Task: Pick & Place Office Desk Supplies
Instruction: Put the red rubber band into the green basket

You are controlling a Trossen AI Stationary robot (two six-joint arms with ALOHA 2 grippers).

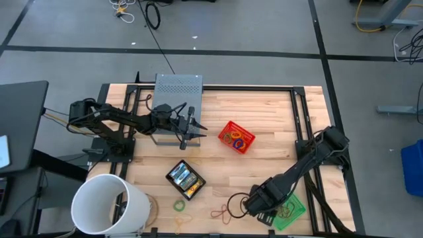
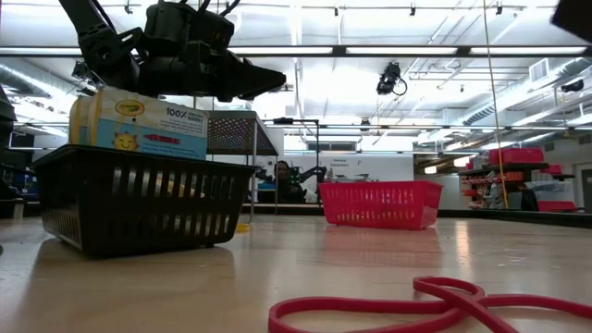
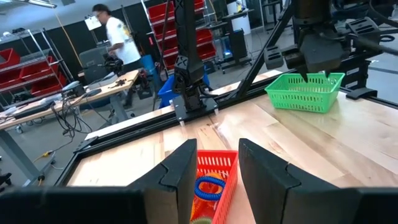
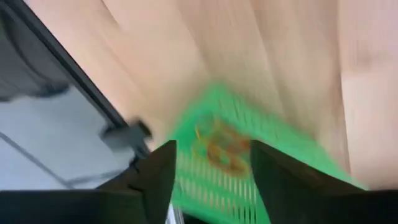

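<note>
The right gripper (image 4: 211, 171) is seen with fingers apart over the green basket (image 1: 291, 211), where rubber bands (image 4: 221, 149) already lie (the drop looks done). It should be lifted straight clear — more loose bands (image 1: 221, 213) wait just beside it.

Pale, smooth wood planks on the table (image 1: 264, 119). Slotted plastic for the red basket (image 1: 236, 137), green basket (image 3: 305, 92), black basket (image 2: 139, 199). Printed cardboard box (image 2: 139, 123).
</note>
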